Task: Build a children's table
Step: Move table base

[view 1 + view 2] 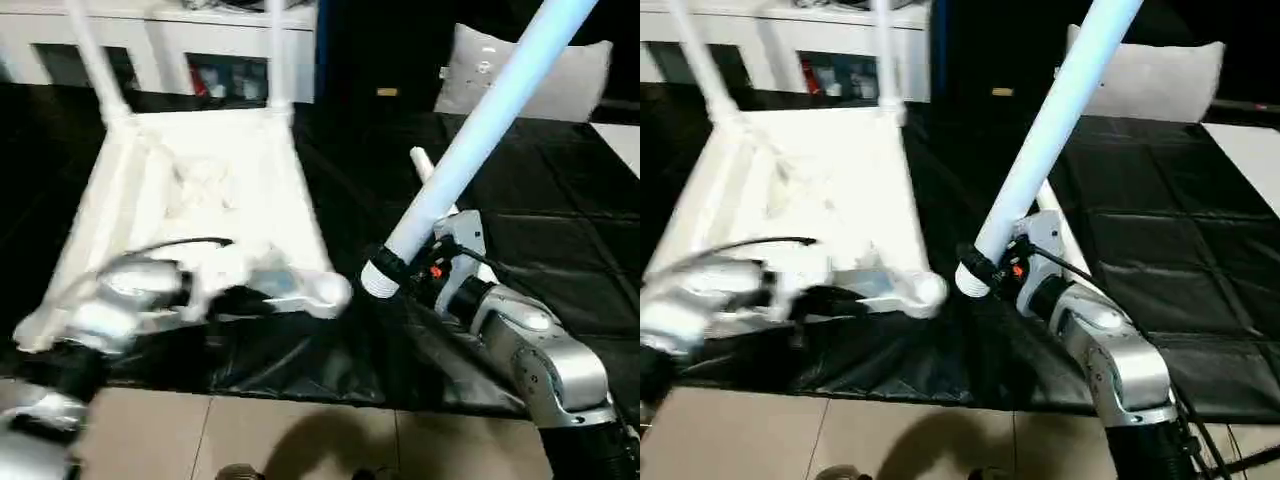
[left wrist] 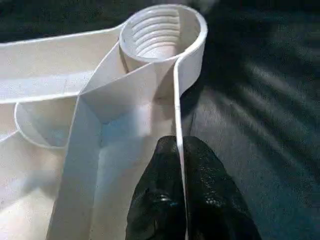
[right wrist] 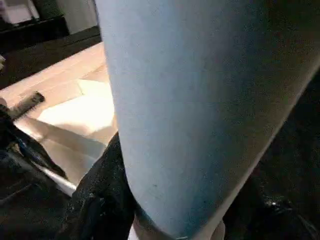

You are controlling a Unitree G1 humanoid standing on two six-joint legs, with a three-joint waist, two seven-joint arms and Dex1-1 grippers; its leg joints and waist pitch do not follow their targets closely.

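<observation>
1. The white table top (image 1: 200, 200) lies upside down on the black-covered bench (image 1: 560, 200), filling the left half of the left eye view, its ribbed underside facing up.
2. Two white legs are already standing in its far corners: one (image 1: 95, 55) at the upper left of the frame, the other (image 1: 275, 50) near the upper centre.
3. The near right corner socket (image 2: 162, 32) is empty; in the left wrist view its threaded inside shows plainly, near the upper centre of the frame.
4. The left pincer (image 2: 180, 200) is closed on the thin side wall of the table top, one black finger on either face of the wall, just short of that socket.
5. The left forearm (image 1: 120, 300) lies across the lower left of the left eye view, over the near edge of the table top.
6. The right pincer (image 1: 400, 275) is clamped round a third leg (image 1: 480, 130) near its lower end, which carries a ribbed collar.
7. This leg runs aslant from the centre of the frame up to the upper right corner, its lower end just right of the empty socket and above the bench.
8. A fourth leg (image 1: 422, 165) lies on the bench behind the raised one, mostly hidden.
9. Pale floor (image 1: 300, 440) shows along the bottom of the frame, and a grey cushion (image 1: 560, 80) sits at the upper right.
</observation>
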